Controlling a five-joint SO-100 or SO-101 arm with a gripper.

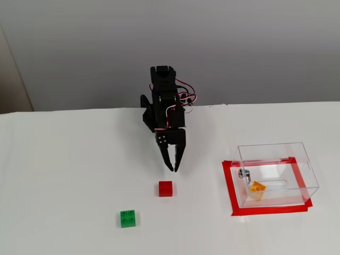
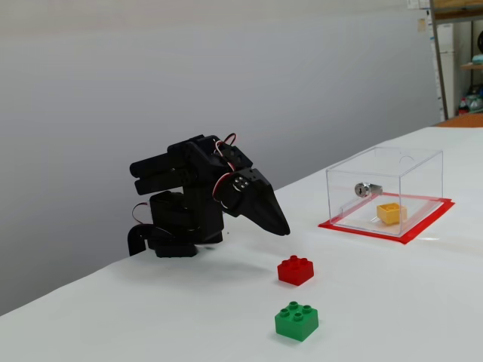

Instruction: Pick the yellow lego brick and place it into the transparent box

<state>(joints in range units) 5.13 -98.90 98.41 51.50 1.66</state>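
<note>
Hovering claw, jaws closed, empty, above red brick

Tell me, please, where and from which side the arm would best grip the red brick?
Probably from straight above, jaws closing on two opposite flat side walls of the red brick. It sits flat, studs up, clear of the green brick, so every side looks free. The gripper hangs just behind it.

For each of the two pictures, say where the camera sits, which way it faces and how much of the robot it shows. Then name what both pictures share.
High fixed view: in front of the table, looking down at the arm head-on; whole arm and hand show.
Lower fixed view: above the table, looking down at an angle, seeing the arm side-on; whole arm and hand show.
Shared: red brick, green brick, yellow brick inside the clear box.
</note>
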